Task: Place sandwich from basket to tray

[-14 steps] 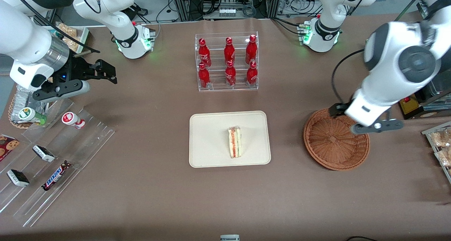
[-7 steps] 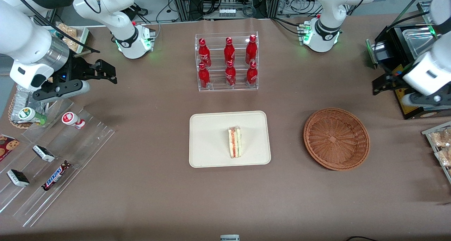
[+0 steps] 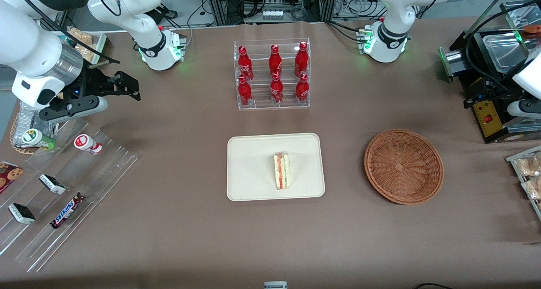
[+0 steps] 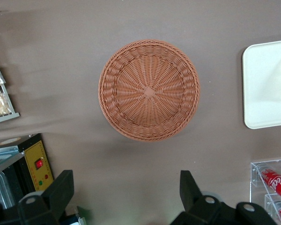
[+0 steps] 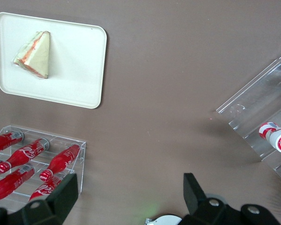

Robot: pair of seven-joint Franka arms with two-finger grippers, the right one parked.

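Tray (image 3: 253, 170): the cream-beige tray is lying flat on the brown table, and it is carrying the sandwich; I am judging it stiff and not needing my touch.
Basket (image 4: 149, 90): the round wicker basket is sitting empty, well apart from the tray toward my working arm's end; its weave is looking rigid and light.
Sandwich (image 3: 282, 170): the wedge is resting on the tray, filling edge facing up in the front view. I am judging it soft, light and easy to crush. If I were taking it again, I would be closing gently across the two flat bread faces, not on the filling edge.
Gripper (image 4: 124, 197): I am hovering high above the table, near the basket and off to its side, with my fingers (image 4: 61, 192) spread wide and holding nothing.
Hard to see: in my wrist view only a sliver of the sandwich is showing. In the front view my arm is being cut off at the picture's edge, and my dark fingers are hard to pick out over the black machine there.
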